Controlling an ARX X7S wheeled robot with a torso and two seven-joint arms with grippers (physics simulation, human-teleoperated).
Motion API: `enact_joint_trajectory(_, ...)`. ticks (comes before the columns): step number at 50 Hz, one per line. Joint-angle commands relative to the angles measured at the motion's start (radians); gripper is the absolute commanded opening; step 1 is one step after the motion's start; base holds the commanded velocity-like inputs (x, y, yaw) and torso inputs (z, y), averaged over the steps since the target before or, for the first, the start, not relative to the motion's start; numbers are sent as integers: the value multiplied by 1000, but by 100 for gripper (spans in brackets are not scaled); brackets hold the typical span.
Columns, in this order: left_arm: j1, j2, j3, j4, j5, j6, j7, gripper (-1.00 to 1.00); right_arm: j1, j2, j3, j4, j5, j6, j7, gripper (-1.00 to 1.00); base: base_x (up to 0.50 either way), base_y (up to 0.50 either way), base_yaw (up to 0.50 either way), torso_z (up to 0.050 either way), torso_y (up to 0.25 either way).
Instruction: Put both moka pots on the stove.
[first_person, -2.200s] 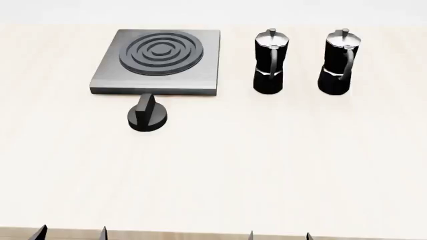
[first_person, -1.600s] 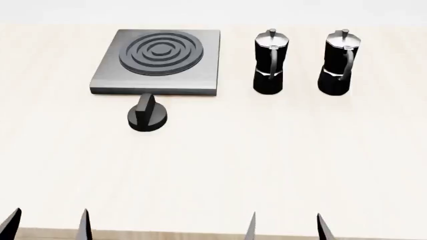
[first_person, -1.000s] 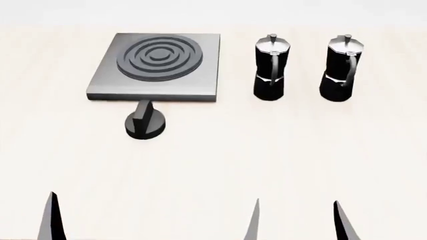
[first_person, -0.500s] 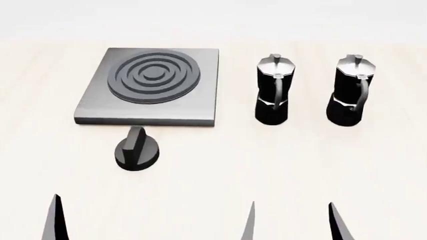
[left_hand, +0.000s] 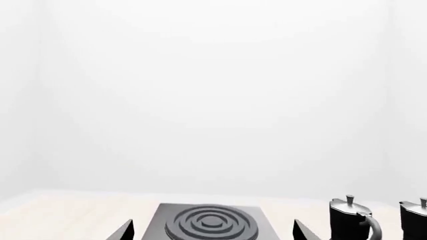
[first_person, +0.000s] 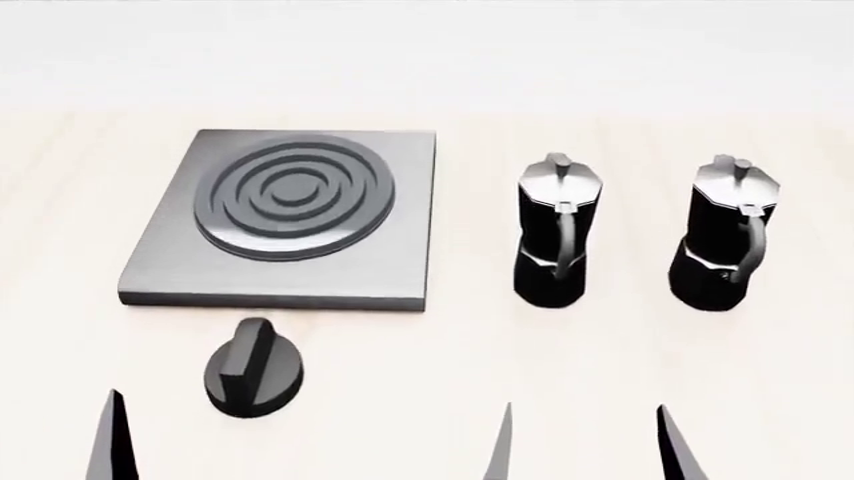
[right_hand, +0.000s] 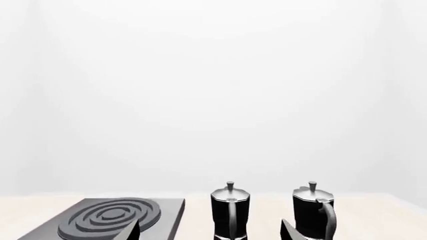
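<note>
Both moka pots (first_person: 558, 232) stand right of the stove (first_person: 283, 220) on the worktop (first_person: 534, 350); the empty, wide-spread right tool (first_person: 583, 442), still short of the near pot, could topple either.

**Setting: bare simulated kitchen mock-up**

Kitchen-type props only, rendered in sim. Pale wood-grain tabletop (first_person: 441, 400) under plain white, featureless walls. At 11 o'clock in the head view: flat square brushed grey metal stove plate (first_person: 400, 220) with a raised burner of concentric rings. Just in front of it, a round black dial knob (first_person: 254, 375). At 1 o'clock, two glossy black faceted moka pots with silvery lids (first_person: 554, 232) (first_person: 723, 235), upright, side by side.
</note>
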Motion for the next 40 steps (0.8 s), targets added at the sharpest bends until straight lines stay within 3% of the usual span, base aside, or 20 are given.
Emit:
enact_joint_trajectory(1,-1,-8,9,-4,-3,6,-10,100,4,9,-9,7,1,1,11,100,281,0,0,0,0)
enact_joint_trajectory(25,-11,-25,16,-35,-18,15,-25,100,7,17,-14,12,9,-7,42,100,282,0,0,0,1)
enact_joint_trajectory(40,-10,-34,31,-33,-17,15,-36,100,14,30,-15,35,46,-13,37,100,19,0,0,0,0)
